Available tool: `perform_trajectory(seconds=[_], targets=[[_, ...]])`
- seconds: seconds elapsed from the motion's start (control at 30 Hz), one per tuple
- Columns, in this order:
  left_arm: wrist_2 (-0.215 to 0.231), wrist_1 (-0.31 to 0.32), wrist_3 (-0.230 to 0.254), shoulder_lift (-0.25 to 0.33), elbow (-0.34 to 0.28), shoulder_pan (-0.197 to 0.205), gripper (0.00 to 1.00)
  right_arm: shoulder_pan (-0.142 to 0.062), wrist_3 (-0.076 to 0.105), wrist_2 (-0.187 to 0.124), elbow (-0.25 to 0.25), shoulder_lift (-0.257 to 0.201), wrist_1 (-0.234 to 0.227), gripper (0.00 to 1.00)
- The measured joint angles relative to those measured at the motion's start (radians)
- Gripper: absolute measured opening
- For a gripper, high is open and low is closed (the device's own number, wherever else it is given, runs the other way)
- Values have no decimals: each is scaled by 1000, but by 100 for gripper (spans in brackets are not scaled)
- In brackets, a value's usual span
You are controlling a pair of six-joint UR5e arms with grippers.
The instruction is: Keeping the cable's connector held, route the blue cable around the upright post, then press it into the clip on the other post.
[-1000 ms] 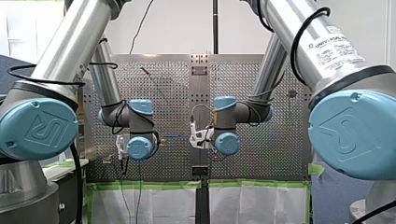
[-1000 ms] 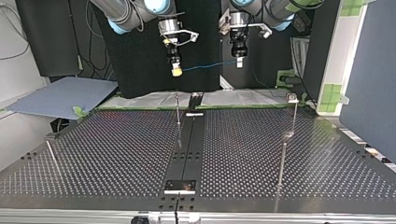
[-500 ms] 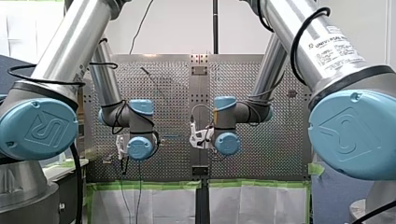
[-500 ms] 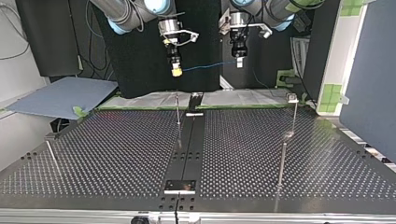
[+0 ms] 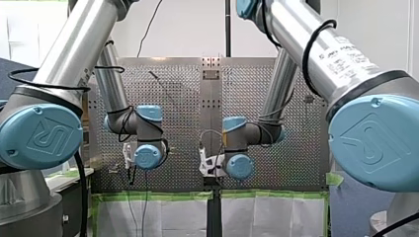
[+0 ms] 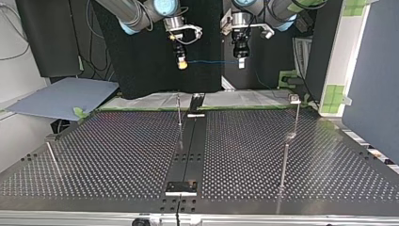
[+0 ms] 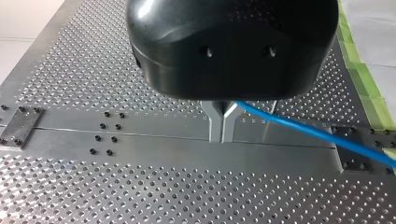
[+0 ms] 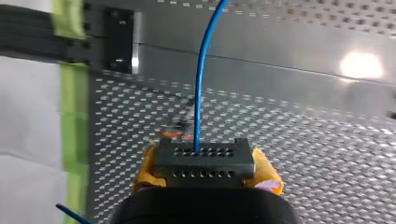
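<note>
At the top view's left, my right tool (image 6: 181, 64) pinches the dark perforated connector block (image 8: 204, 159) between yellow pads, above the perforated metal tabletop (image 6: 117, 155). Thin blue cable (image 6: 209, 61) runs rightward to my left tool (image 6: 240, 60), metal fingers (image 7: 215, 125) pressed together on it. Thin upright metal post (image 6: 179, 111) and clip-topped post (image 6: 295, 100) stand below, apart from the cable.

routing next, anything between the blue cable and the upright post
Nothing visible: the blue cable runs from the connector in my right gripper to my left gripper, with only open space toward the upright post.
</note>
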Motion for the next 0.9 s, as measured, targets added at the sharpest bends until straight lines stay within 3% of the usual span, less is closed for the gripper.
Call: perform_trajectory(seconds=[0.2,0.53,0.9], targets=[[0,0,0,0,0,0,0,0,0,0,0,35,0,0],[-36,-56,58,-57,-1,-1,0,0,0,0,0,38,0,0],[-38,-64,67,-66,-2,-2,0,0,0,0,0,38,0,0]])
